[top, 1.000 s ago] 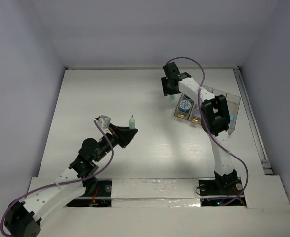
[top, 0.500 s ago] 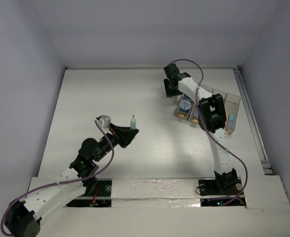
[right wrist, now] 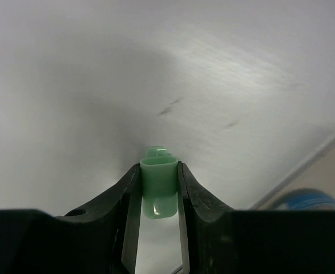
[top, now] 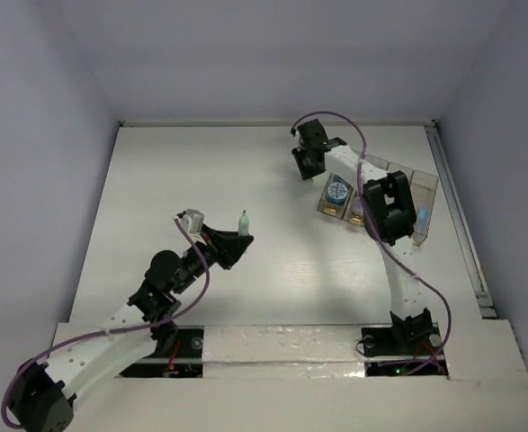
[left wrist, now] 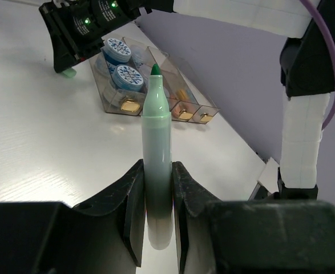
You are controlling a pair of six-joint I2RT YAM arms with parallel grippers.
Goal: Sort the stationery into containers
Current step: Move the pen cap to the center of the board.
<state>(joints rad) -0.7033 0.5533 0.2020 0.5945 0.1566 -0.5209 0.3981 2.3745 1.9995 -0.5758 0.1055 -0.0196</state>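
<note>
My left gripper (top: 237,241) (left wrist: 157,171) is shut on a pale green marker (top: 242,221) (left wrist: 157,137), held upright with its dark green tip bare. My right gripper (top: 310,169) (right wrist: 158,174) is down at the table just left of the clear organiser box (top: 428,186) (left wrist: 206,113); its jaws press both sides of a small green cap (right wrist: 158,180) (left wrist: 69,72). Round clear tubs with blue contents (top: 337,191) (left wrist: 127,74) sit in the box's left compartment. A blue stick (top: 420,216) lies in a right compartment.
The right arm's elbow (top: 385,207) hangs over the organiser and hides part of it. Gold-coloured bits (left wrist: 182,112) show at the near ends of the compartments. A rail (top: 461,225) runs along the table's right edge.
The right gripper's jaws have closed in onto the green cap, and its wrist has shifted slightly left. The left gripper and its marker have stayed put.
</note>
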